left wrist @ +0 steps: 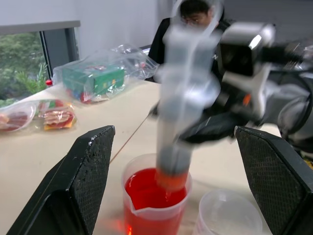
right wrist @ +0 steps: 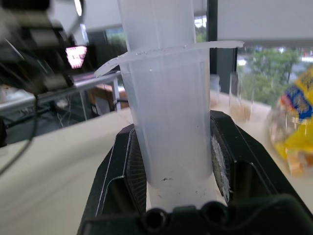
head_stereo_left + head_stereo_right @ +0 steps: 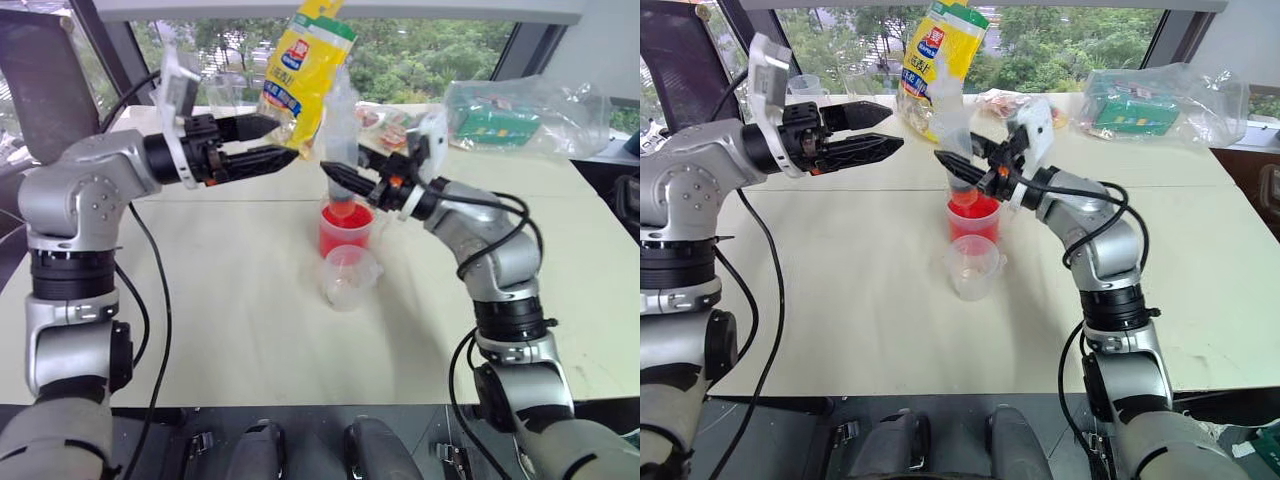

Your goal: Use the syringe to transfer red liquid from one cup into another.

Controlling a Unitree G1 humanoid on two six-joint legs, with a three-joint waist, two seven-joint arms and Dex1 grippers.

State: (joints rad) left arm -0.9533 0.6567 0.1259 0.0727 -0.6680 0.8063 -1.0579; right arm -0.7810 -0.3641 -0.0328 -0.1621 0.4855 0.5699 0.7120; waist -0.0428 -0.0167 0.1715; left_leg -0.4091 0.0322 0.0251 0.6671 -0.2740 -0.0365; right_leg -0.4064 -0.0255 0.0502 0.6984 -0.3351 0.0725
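Right gripper (image 3: pixel 962 166) clenched round the barrel of the syringe (image 3: pixel 340 130), fingers (image 2: pixel 128 166) pressed against both sides of the clear tube just under its flange. Syringe held upright, whitish plunger rising above the claw, orange-red tip (image 1: pixel 171 178) hanging below it, at the mouth of the red-filled handled cup (image 3: pixel 345 228); could not tell whether dipped in the red liquid (image 1: pixel 146 193). Directly beneath that claw, the red cup on the pale table (image 3: pixel 230 300); just nearer the robot than it, almost touching, the smaller clear cup (image 3: pixel 349 276) with the pour lip, apparently empty. Left gripper (image 3: pixel 272 140) released, spread wide, grasping nothing, held level off to the syringe's side, tips aimed toward it, apart from it. Beyond both claws, a yellow snack bag (image 3: pixel 303 70) and clear plastic packages (image 3: pixel 1160 105) at the table's far edge.
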